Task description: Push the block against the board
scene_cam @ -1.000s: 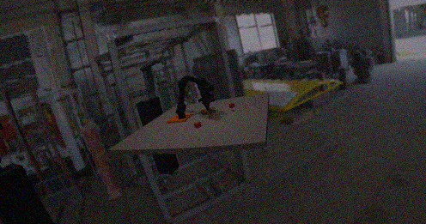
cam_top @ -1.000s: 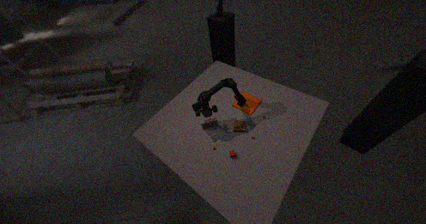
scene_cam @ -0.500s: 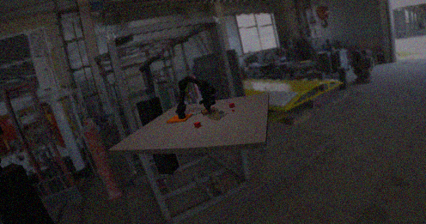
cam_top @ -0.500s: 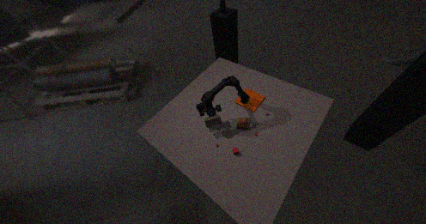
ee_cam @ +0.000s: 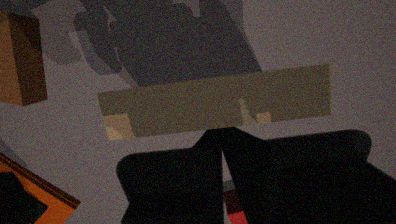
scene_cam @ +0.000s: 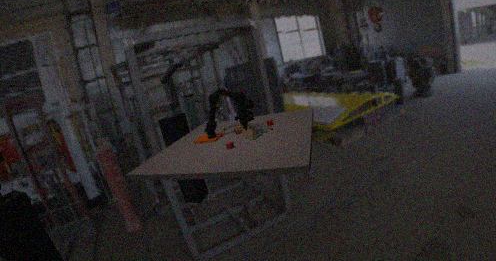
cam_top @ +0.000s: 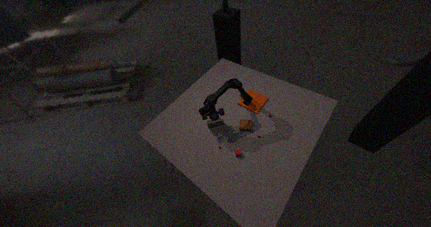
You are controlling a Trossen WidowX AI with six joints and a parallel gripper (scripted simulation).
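Note:
The square block (cam_top: 245, 124) (scene_cam: 238, 130) (ee_cam: 29, 62) is brown wood and stands on the table at the upper left in the wrist view. The board (cam_top: 215, 123) (scene_cam: 254, 133) (ee_cam: 295, 95) is a long, flat tan piece lying crosswise there. A gap of bare table separates the block from the board's left end. My gripper (cam_top: 214, 117) (scene_cam: 245, 127) (ee_cam: 218, 127) is shut and empty. Its tips show beside the middle of the board's near long side; whether they touch it, I cannot tell. The arm partly covers the board in the top view.
The orange base plate (cam_top: 261, 102) (scene_cam: 204, 140) (ee_cam: 62, 207) lies beside the block. A red cube (cam_top: 238, 153) (scene_cam: 270, 123) stands on the table (cam_top: 278, 175) (scene_cam: 270, 156). Another red cube (scene_cam: 230, 145) (ee_cam: 236, 218) shows partly behind my fingers in the wrist view. Small red bits lie around.

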